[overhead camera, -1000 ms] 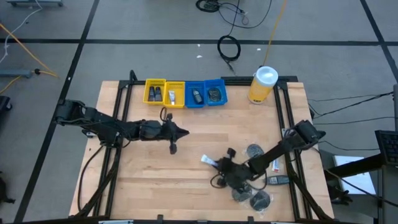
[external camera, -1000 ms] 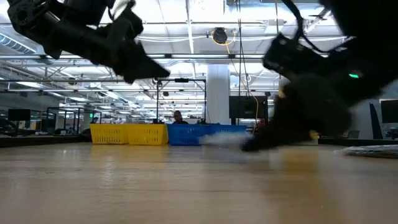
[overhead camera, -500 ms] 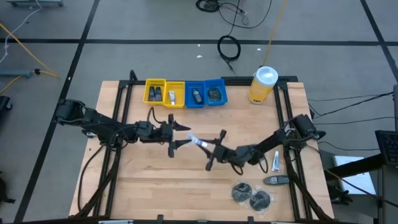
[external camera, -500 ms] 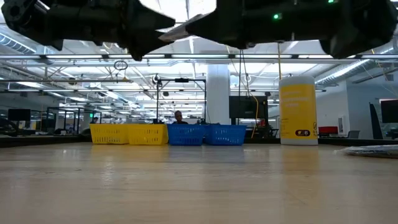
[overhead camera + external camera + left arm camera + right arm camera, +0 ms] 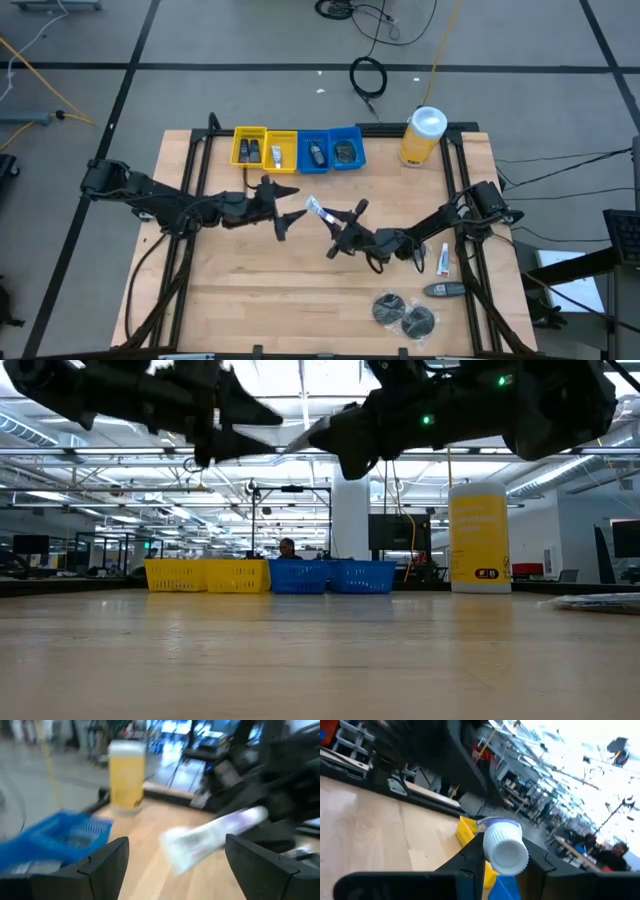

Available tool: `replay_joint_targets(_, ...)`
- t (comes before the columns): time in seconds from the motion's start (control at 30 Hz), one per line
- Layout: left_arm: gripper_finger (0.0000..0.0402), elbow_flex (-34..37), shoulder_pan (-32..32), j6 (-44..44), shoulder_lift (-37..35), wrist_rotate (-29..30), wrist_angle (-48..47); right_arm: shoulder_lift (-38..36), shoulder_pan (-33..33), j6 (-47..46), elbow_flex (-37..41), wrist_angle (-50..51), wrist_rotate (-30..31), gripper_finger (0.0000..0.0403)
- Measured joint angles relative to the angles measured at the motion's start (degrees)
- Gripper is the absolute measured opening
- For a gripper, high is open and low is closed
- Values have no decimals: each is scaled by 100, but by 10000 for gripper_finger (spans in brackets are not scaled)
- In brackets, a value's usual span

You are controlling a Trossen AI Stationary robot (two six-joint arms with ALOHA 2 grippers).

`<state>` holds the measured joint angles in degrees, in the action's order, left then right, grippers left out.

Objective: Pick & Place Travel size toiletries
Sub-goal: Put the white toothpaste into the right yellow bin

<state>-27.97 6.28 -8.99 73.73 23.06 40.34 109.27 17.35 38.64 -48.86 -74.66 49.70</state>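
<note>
Your right gripper clamps a white tube above mid-table, its free end just before your left gripper's spread jaws.

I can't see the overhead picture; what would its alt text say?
Above a wooden table, the right gripper holds a white tube out toward the left gripper, whose fingers are spread open. Four small yellow and blue bins and a yellow canister line the far edge.

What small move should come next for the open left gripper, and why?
Probably the left gripper should ease forward around the free end of the thin white tube, then close. Its fingers stand open just short of the tube, which the right gripper holds up above the table, cap end between its fingers.
</note>
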Motion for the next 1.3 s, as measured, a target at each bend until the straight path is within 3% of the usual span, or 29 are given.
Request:
replay_joint_targets(0.07, 326, 0, -151, -282, 93, -207, -112, -1, 54, 176, 0, -191, -39, 73)
replay_joint_targets(0.17, 326, 0, -413, -509, 286, -1117, -47, -4, 93, 310, 0, -227, -54, 74)
replay_joint_targets(0.33, 326, 0, -676, -502, 569, -2768, 878, -4, 110, 320, -2, -271, -205, 76)
replay_joint_targets(0.4, 324, 0, -714, -591, 671, -3092, 1116, -4, 115, 317, -2, -269, -307, 76)
replay_joint_targets(0.6, 273, 2, -737, -765, 723, -3237, 1273, -4, 113, 306, -4, -269, -351, 77)
replay_joint_targets(1.13, 28, 2, -734, -765, 739, -3398, 1381, -5, 74, 301, -4, -22, -343, 80)
replay_joint_targets(1.2, 10, 2, -734, -762, 740, -3396, 1370, -7, 74, 301, -4, 94, -325, 88)
replay_joint_targets(1.3, 12, 2, -734, -737, 677, -3398, 1385, -11, 111, 242, -7, 326, -237, 115)
